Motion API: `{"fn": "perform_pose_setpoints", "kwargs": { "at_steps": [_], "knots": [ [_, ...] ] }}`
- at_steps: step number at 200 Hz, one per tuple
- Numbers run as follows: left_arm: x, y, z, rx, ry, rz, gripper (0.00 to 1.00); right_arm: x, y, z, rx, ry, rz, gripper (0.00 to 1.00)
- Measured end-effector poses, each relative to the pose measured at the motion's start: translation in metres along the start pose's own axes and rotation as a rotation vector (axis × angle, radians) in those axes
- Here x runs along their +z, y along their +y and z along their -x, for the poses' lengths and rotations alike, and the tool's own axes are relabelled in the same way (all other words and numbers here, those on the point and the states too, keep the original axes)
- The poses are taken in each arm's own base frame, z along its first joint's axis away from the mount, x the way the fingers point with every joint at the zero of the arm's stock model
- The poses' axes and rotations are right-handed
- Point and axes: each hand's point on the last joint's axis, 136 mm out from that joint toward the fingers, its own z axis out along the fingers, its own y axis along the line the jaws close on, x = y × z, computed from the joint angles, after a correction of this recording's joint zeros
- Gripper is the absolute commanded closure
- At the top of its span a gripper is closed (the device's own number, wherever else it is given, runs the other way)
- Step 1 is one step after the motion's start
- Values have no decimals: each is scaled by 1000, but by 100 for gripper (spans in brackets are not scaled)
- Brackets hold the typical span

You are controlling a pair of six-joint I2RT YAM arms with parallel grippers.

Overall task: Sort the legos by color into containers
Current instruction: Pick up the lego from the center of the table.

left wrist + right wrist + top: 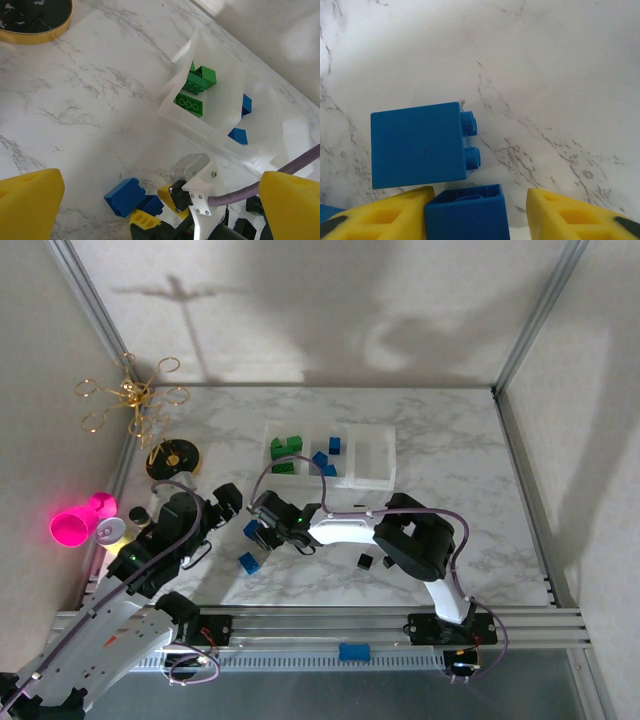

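Plainly the piece to take is a small blue hard-plastic brick (465, 215), standing on the white marble-patterned tabletop (560, 75) between the yellow fingers of the right gripper (480, 202). The jaws are partly apart: one pad (385, 215) lies against the brick's side, while a strip of table shows between the brick and the other pad (575, 215), so nothing is clamped yet. Such a brick should be very light, rigid and smooth-walled, and may skate or twist on the slick top if pressed from one side only. The two flat opposite walls look like the best hold, taken squarely and low. A second blue brick (417, 145) lies on its side just beyond, its studs sideways, near enough to be nudged. The left gripper (225, 502) hangs close by with its jaws wide apart and empty, which narrows the room on that side. Open table lies between the brick and the row of three translucent-white square trays (372, 455). The middle tray already holds blue pieces and the end one green bricks (287, 448). The near tray wall is the edge to clear. Two black bricks (365, 561) sit apart beside the right arm.
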Motion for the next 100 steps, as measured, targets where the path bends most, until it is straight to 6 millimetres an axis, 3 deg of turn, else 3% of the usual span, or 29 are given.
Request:
{"fn": "perform_pose_setpoints", "kwargs": {
  "at_steps": [51,100],
  "knots": [
    [0,0,0,1,1,1,0,0,0,0,-6,3,4,65],
    [3,0,-2,6,7,9,0,-17,-8,12,47,-25,21,65]
  ]
}}
